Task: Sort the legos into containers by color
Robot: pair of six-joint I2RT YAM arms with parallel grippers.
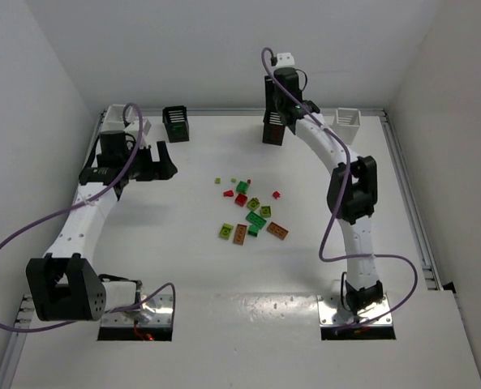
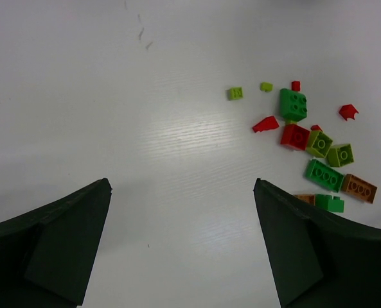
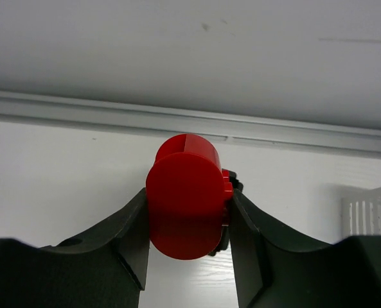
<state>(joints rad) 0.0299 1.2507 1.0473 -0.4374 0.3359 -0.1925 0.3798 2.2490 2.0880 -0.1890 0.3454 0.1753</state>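
The right end effector (image 3: 189, 212) is clenched on a glossy red rounded plastic brick (image 3: 185, 186), held near the back edge of the white counter (image 1: 224, 275). A white slatted square bin (image 1: 347, 120) stands to its right. The left end effector (image 2: 182, 186) is released, its fingers (image 2: 68, 237) spread wide above bare counter. Small studded plastic bricks in red, green, yellow-green and orange-brown (image 1: 255, 217) lie scattered mid-counter.

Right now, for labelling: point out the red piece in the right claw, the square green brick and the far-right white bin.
red piece (image 3: 185, 196), right wrist view, its rounded face
square green brick (image 2: 293, 104), left wrist view, studded top
far-right white bin (image 1: 347, 126), top external view, front wall
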